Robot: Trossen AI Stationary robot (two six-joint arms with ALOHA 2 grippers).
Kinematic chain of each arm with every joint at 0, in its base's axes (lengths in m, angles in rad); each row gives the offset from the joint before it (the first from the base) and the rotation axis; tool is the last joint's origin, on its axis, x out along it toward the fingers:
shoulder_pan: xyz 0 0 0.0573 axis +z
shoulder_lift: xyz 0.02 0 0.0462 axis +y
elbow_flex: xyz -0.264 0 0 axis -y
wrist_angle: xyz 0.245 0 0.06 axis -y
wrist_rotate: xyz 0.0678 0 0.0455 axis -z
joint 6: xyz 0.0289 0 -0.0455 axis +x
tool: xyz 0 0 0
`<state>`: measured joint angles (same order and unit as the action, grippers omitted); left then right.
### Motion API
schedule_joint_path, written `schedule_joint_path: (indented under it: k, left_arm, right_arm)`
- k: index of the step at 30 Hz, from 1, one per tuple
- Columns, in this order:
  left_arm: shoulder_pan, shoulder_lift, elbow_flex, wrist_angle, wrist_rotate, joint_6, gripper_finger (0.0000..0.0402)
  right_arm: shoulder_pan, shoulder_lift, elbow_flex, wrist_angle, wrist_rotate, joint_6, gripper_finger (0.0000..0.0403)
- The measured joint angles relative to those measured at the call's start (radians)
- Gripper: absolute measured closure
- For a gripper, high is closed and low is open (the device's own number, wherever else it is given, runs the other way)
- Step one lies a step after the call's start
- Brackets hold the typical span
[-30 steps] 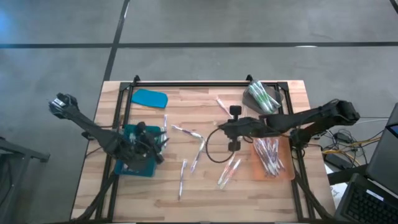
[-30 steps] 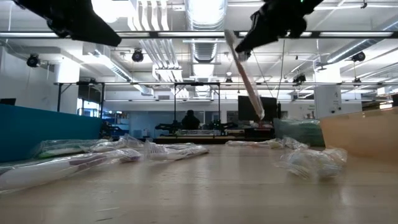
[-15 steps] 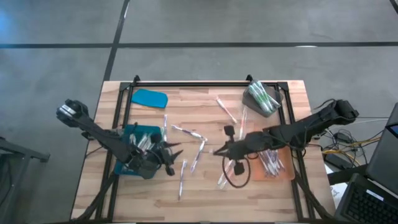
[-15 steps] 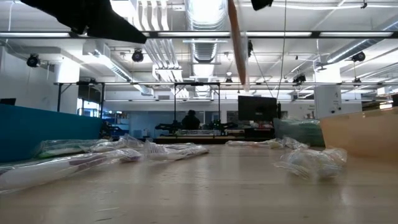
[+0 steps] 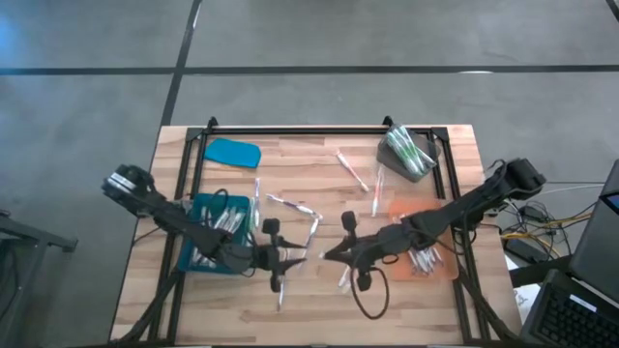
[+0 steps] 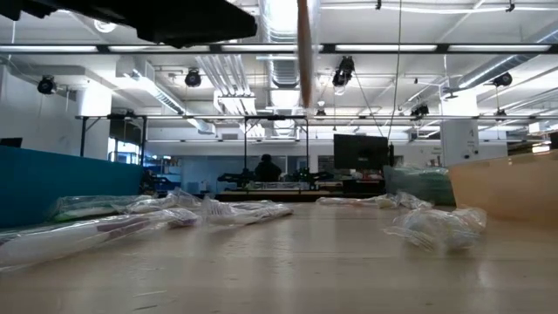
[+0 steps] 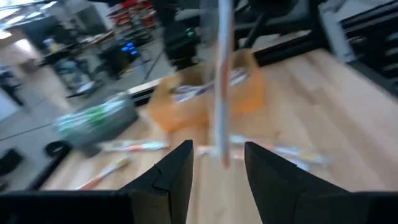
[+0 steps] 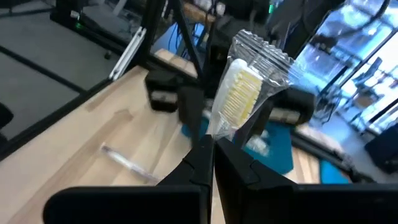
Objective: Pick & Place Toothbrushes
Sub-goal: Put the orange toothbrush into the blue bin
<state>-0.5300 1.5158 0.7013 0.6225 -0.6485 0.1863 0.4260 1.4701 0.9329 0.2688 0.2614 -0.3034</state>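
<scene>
Right hand [image 8: 211, 146] pinches a clear-wrapped yellow-bristled toothbrush [image 8: 242, 93] upright above the wooden surface [image 5: 319, 290]; left hand [image 7: 217, 165], fingers spread, faces it, holding nothing, just beside

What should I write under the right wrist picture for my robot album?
Right claw shut on a wrapped toothbrush, held up above the table.

Left gripper [image 5: 298, 255] and right gripper [image 5: 329, 254] face each other near mid-table [image 5: 319, 290], loose toothbrushes [image 5: 300, 209] between a tray [image 5: 190, 253] at left and a tray [image 5: 447, 266] at right.
</scene>
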Motion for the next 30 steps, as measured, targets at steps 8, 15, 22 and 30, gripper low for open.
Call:
schedule_joint_path:
  k: [8, 15, 22, 30]
  left_arm:
    - [0.033, 0.035, 0.005, 0.081, 0.057, 0.007, 0.0252]
    - [0.067, 0.074, 0.054, 0.083, 0.172, 0.007, 0.0252]
    - [0.083, 0.113, 0.1, 0.079, 0.184, 0.034, 0.0252]
    - [0.089, 0.13, 0.112, 0.079, 0.186, 0.035, 0.0287]
  right_arm:
    - [0.0, 0.02, 0.0, 0.059, 0.002, -0.033, 0.0395]
    - [-0.001, 0.019, 0.006, 0.063, 0.002, -0.041, 0.0395]
    - [0.0, 0.019, 0.006, 0.065, 0.002, -0.041, 0.0395]
    - [0.0, 0.019, 0.006, 0.065, 0.001, -0.042, 0.0395]
